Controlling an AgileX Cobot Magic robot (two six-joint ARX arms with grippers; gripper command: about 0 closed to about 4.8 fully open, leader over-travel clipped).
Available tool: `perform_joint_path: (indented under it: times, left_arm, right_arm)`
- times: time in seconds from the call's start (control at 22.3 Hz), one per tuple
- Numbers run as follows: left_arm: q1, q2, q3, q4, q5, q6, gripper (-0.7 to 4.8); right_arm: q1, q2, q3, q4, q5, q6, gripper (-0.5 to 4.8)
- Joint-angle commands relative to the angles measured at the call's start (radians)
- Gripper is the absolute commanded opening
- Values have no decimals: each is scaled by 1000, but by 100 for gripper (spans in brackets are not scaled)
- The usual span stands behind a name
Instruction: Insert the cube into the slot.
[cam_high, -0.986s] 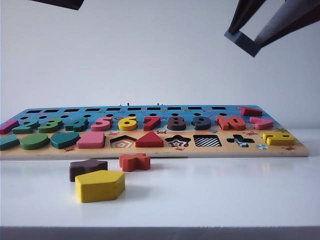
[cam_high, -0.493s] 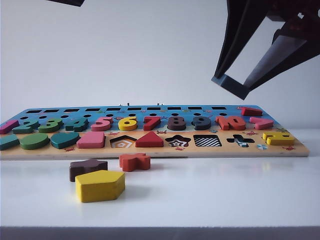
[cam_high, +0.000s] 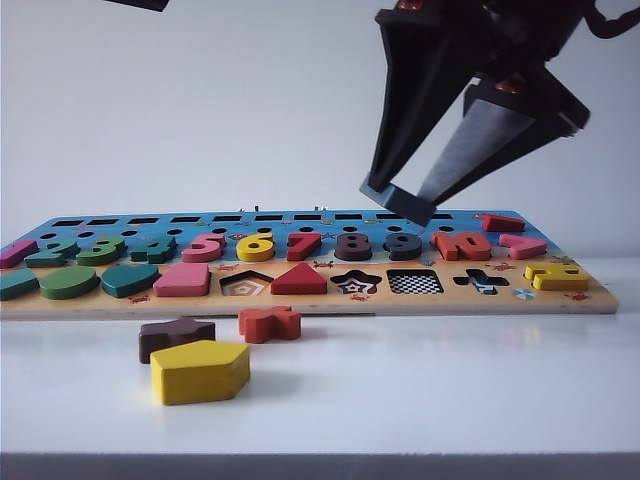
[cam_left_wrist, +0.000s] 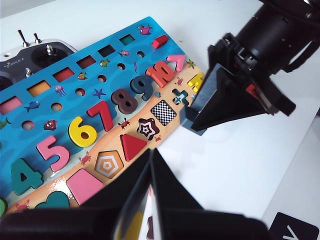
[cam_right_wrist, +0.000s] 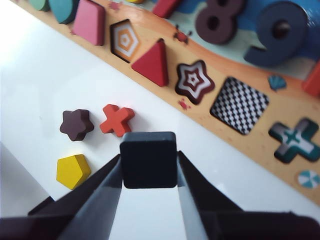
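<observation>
White tabletop (cam_high: 450, 390), pale wall behind. Long wooden shape puzzle board (cam_high: 590, 298) lies flat, number pieces seated. Right gripper (cam_right_wrist: 148, 165) hangs above board, clamped on flat navy square wooden cube (cam_right_wrist: 148, 159), carried edge-on, likely for lowering. Left gripper (cam_left_wrist: 150, 172) aloft, off to side, fingers pressed together, empty. Checkerboard-bottomed square slot (cam_high: 414, 282) vacant, below cube. Yellow pentagon block (cam_high: 199, 371) loose on table.

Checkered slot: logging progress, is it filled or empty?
Empty: the slot shows bare checkerboard; the right gripper holds the cube above the table.
</observation>
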Motion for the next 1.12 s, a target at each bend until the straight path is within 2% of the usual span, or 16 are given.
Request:
perform_joint_path:
  times: [0.04,0.09,0.13,0.18,0.27,0.4,0.63,1.12]
  left_arm:
    - [0,0,5,35,-6,4,17]
    - [0,0,5,39,-7,4,17]
    - [0,0,5,39,-8,4,17]
    - [0,0,5,39,-10,4,17]
    - [0,0,5,34,-10,4,17]
    - [0,0,5,32,-10,4,17]
    - [0,0,5,32,-10,4,17]
    - [0,0,5,32,-10,4,17]
  right_arm:
    - [14,29,45,-23,-1,-199,26]
    - [20,40,60,-38,2,-261,26]
    - [28,56,81,-80,16,-375,26]
    - [41,68,93,-127,69,-489,26]
    - [58,84,101,-186,173,-602,26]
    - [66,103,105,-232,299,-666,21]
    - [83,115,105,-204,411,-730,3]
    - [103,124,105,-123,403,-879,-6]
